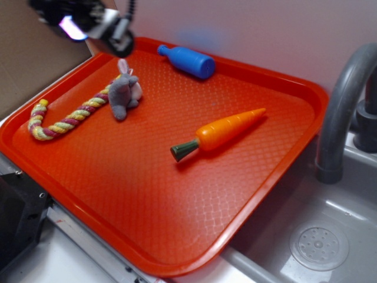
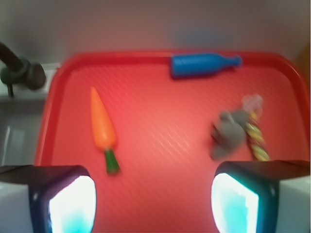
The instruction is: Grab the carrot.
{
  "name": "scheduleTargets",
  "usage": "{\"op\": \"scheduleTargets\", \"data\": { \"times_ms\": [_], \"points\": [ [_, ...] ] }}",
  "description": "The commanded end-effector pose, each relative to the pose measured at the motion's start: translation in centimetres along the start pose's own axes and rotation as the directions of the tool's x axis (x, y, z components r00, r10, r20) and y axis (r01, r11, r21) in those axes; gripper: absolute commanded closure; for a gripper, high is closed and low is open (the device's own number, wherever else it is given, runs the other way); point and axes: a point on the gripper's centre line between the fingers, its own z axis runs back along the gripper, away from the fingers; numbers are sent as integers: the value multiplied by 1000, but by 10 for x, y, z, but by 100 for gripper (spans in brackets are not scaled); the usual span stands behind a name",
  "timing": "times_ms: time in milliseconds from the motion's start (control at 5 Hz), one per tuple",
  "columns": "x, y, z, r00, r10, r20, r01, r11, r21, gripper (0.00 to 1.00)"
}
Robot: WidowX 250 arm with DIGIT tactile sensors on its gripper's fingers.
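The orange carrot (image 1: 227,131) with its dark green stem lies on the red tray (image 1: 147,200), right of the middle, tip pointing to the upper right. In the wrist view the carrot (image 2: 101,127) lies left of centre, stem toward the camera. My gripper (image 1: 97,26) hovers high over the tray's left-middle part, well away from the carrot. Its fingers (image 2: 73,204) stand wide apart with nothing between them, and the gripper (image 2: 153,204) is open over bare tray.
A blue toy bottle (image 1: 188,61) lies at the tray's far edge. A striped rope with a grey plush bunny (image 1: 123,94) lies on the left. A grey faucet (image 1: 344,100) and sink (image 1: 321,242) sit right of the tray.
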Motion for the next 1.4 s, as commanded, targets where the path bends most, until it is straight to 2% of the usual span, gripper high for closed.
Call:
{"op": "scheduleTargets", "data": {
  "times_ms": [0,400,600,800,1000,1200],
  "points": [
    [21,-33,-62,999,-14,-43,12,999,-41,0],
    [19,-58,-115,988,-80,-133,77,997,-27,0],
    [15,-71,-130,980,-112,-163,97,990,-102,0],
    [6,-80,-140,969,-153,-195,128,982,-136,0],
    [1,-81,-144,959,-190,-208,158,974,-163,100],
    [-2,-78,-141,960,-181,-213,156,979,-132,100]
  ]
}}
